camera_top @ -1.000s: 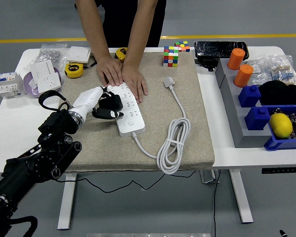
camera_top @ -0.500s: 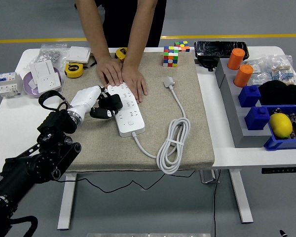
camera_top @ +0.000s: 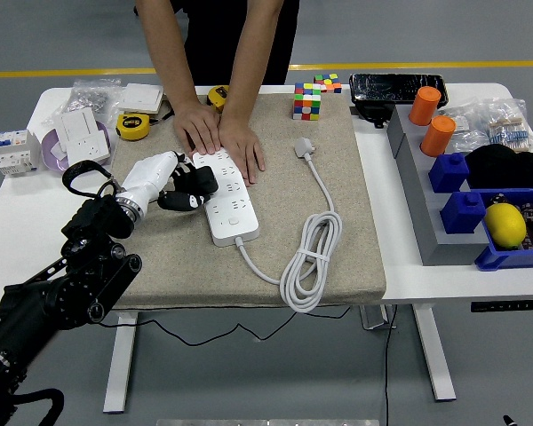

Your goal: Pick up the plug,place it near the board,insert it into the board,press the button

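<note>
White cable (camera_top: 306, 266), coiled at the mat's (camera_top: 355, 257) near edge, runs up to one grey plug (camera_top: 304, 147) lying loose on the mat, well right of the strip (camera_top: 226, 200) and held by nobody. Since a second ago the strip has slid a touch leftward and the coil with it. The left hand (camera_top: 173, 182) has drawn up and back a little; it now sits at the strip's left edge, white palm up-left, dark fingers (camera_top: 195, 186) curled around a black charger plugged into the strip. Whether they actually clamp it I cannot tell. The right arm is out of sight.

Farther on, a person's two hands (camera_top: 220, 133) press flat, side by side, on the strip's far end, unmoved. Behind them: two tape measures (camera_top: 133, 126), one cube (camera_top: 307, 101) with a smaller one behind it, one black case (camera_top: 398, 88). Right of the mat stand two orange cylinders (camera_top: 431, 120) on a grey rack (camera_top: 417, 204), and blue bins (camera_top: 506, 253) hold one lemon (camera_top: 505, 224).
</note>
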